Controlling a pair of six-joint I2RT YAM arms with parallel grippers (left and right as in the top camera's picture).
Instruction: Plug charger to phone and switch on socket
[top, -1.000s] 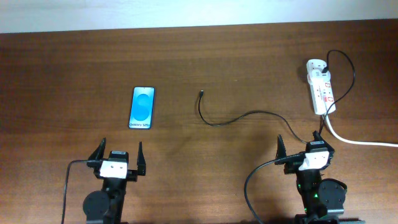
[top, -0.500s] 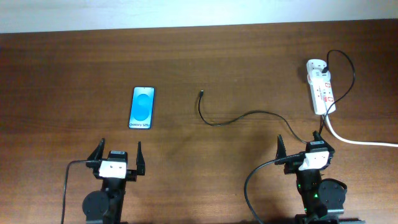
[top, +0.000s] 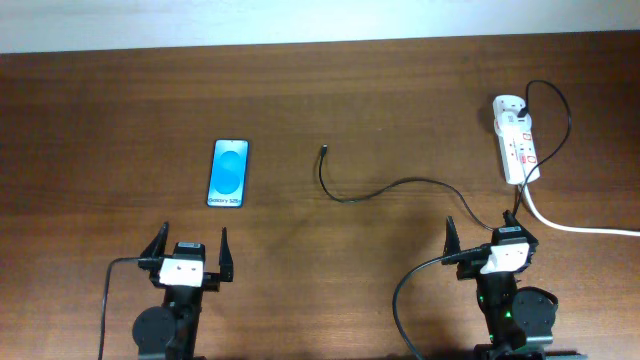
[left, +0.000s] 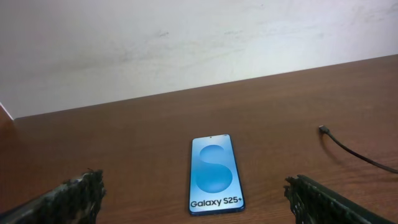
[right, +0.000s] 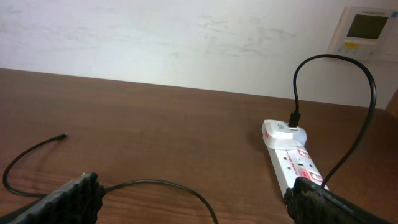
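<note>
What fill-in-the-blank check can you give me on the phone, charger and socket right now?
The phone has a screen that glows ____.
The free tip of the charger lies on the table between the phone and the ____.
The left pincer and the right pincer are both ____ and hold nothing.
The phone lies ahead of the ____ pincer.
Missing words: blue; socket; open; left.

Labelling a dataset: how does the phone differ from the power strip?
The phone is slim with a lit blue screen; the power strip is white with red marks. The phone has nothing plugged in; the power strip holds a plug. Both lie flat on the table.
</note>
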